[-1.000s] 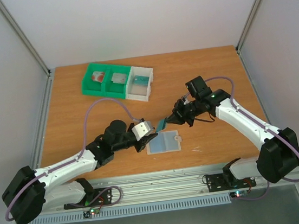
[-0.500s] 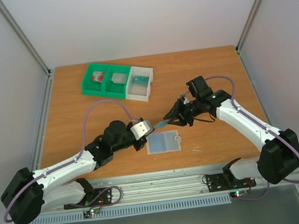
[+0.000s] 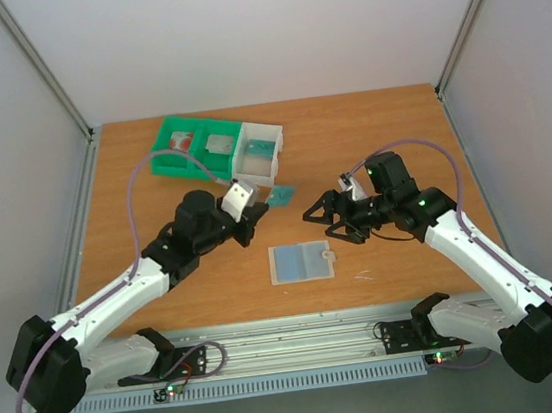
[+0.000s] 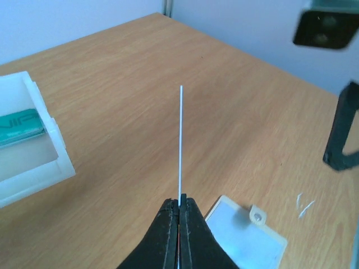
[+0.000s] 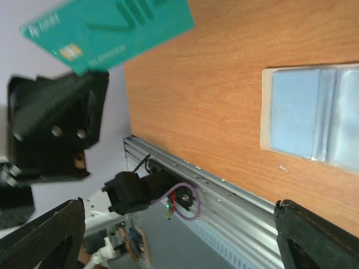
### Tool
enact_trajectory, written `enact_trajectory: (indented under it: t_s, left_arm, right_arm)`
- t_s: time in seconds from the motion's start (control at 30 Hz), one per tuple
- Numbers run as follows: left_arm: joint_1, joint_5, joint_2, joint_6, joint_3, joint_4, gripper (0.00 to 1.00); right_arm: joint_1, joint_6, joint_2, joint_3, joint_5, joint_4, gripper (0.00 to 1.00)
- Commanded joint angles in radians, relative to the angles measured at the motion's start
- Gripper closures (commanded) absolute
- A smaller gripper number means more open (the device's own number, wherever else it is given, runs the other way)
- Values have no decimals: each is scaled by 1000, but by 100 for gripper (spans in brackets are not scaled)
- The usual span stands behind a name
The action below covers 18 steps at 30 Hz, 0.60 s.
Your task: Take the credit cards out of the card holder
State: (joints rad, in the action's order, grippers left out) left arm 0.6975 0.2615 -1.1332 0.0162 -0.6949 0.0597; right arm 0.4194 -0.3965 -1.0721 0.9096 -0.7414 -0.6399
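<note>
A teal-green credit card with a chip hangs in the air, and my left gripper is shut on its near edge. From the left wrist the card shows edge-on as a thin white line above the shut fingers. The right wrist view has its face at the top left. The pale blue card holder lies flat on the table, below and right of the card. My right gripper is open and holds nothing, hovering above and to the right of the holder.
A green-and-white compartment tray stands at the back left with cards in its compartments, one of them teal in the white end. The metal rail runs along the table's near edge.
The right gripper opened and let go of the teal card, then drew back to the right. The left gripper shut on the card and carried it up and back toward the tray.
</note>
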Motion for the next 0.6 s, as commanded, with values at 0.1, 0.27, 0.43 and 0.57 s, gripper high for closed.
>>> enact_trajectory:
  t_s: [0.1,0.27,0.43,0.57]
  left_arm:
    - [-146,134,-114,-292,-160,-53,100]
    - [-214,93,-230,-374,-330,-195,100]
    - [-301,140,-385,-507,-493,-301,99]
    - [-333,94,-484,-553,-581,-322,100]
  right_arm:
    - [-4,125,28,-5,17,-7,2]
    - [-4,163,20,20,46,-58,2]
    - [-4,185,15,34,56,-87,1]
    - [-4,207,16,42,65,-112,2]
